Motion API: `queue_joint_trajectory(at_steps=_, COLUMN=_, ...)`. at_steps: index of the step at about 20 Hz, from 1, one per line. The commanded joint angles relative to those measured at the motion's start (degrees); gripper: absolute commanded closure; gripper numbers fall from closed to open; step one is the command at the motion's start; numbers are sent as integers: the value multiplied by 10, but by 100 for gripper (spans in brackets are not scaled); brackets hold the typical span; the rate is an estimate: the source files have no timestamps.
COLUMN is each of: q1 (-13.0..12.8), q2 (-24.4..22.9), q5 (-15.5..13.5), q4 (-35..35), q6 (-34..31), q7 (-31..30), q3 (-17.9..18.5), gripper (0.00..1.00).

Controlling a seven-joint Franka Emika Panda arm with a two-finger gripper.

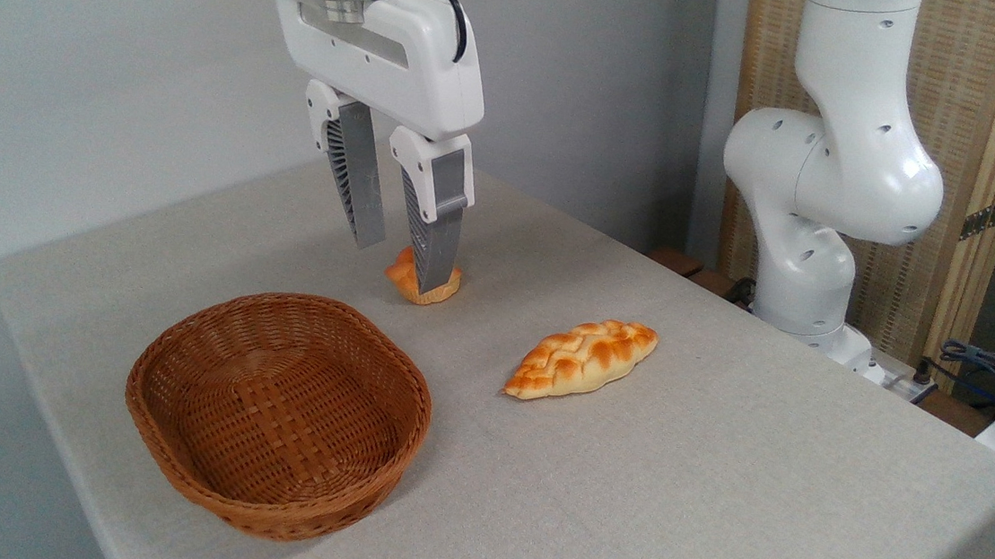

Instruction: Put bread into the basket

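Note:
The small round golden-orange bun (406, 277) lies on the grey table, just behind the basket and partly hidden by my front finger. My gripper (400, 264) hangs open, with the two grey ribbed fingers (440, 238) pointing down; how high they are, and whether the bun sits between them or somewhere behind them, I cannot tell. The oval brown wicker basket (178, 432) stands at the front left with nothing inside, its far rim close to the bun.
A longer braided loaf (582, 360) with pointed ends lies right of the basket. The arm's white base (808, 280) rises at the table's back right edge, with cables (994, 368) beside it. A wall runs behind the table (714, 479).

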Motion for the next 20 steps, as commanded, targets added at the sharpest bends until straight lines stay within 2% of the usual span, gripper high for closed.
queue_joint_trajectory(at_steps=1, q1=1, q2=-13, q5=-20, q4=-24, q6=14, q7=-5, q3=4, gripper=0)
queue_joint_trajectory(at_steps=9, q1=1, q2=-26, q5=-21, q4=-41, q6=21, q7=-4, q3=4, gripper=0)
queue_joint_trajectory(at_steps=11, q1=1, q2=-44, q5=-22, q4=-67, q6=42, q7=-5, q3=1, gripper=0)
queue_joint_trajectory(at_steps=15, q1=-5, q2=-133, q5=-72, q4=-200, q6=129, q7=-4, q3=1, gripper=0)
queue_joint_trajectory(at_steps=20, q1=-55, q2=-195, q5=-126, q4=-318, q6=147, q7=10, q3=-1, gripper=0)
